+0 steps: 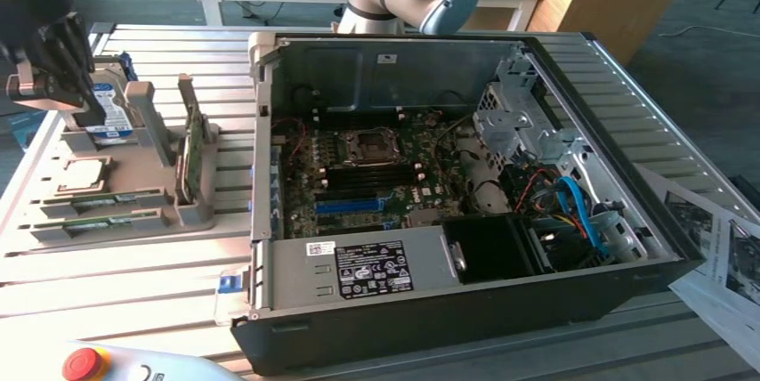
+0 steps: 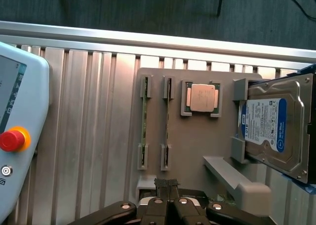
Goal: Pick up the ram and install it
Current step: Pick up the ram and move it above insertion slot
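Note:
Two ram sticks [image 2: 144,121] [image 2: 167,121] stand on edge in side-by-side slots of a grey holder tray [image 2: 192,146]. In the exterior view these ram sticks [image 1: 101,200] lie at the tray's near end, at the exterior view's left of the open computer case [image 1: 475,176]. My gripper [image 2: 167,184] hangs above the tray with its fingers pressed together and nothing between them, just off the end of the sticks. In the exterior view the gripper [image 1: 48,87] is high over the tray's near end, by the ram sticks. The motherboard's ram slots [image 1: 368,187] lie inside the case.
The tray also holds a CPU [image 2: 202,97], a blue-labelled hard drive [image 2: 274,128] and a broader green card on edge [image 1: 190,154]. A teach pendant with a red stop button [image 2: 11,139] lies on the slatted metal table [image 2: 98,111]. Papers [image 1: 724,247] lie at the exterior view's right.

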`<state>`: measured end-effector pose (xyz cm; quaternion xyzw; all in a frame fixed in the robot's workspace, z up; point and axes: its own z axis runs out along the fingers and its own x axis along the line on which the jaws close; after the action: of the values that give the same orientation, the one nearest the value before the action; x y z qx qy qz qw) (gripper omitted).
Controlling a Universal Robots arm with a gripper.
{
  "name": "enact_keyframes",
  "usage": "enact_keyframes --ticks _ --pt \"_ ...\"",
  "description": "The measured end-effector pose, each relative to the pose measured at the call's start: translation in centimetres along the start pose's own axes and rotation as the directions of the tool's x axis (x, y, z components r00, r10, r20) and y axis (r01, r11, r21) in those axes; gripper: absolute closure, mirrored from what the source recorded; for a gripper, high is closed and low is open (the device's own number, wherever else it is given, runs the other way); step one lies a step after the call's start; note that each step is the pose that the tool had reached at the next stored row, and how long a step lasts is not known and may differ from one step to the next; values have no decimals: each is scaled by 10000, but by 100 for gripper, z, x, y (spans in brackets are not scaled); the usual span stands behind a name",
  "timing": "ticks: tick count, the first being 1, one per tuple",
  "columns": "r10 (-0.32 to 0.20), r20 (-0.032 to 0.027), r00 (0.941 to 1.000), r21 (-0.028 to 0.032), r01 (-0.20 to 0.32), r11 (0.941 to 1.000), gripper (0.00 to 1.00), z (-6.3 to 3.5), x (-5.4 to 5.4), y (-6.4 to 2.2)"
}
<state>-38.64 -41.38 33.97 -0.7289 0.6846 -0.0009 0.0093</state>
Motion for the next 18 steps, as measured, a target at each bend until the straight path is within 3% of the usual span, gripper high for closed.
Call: enact_keyframes --ticks 14,15,18 --pt "1 0 10000 0 -1 10000 89 4 0 0" --pt "1 1 10000 0 -1 10000 82 4 0 0" --pt "1 1 10000 0 -1 10000 82 4 0 0"
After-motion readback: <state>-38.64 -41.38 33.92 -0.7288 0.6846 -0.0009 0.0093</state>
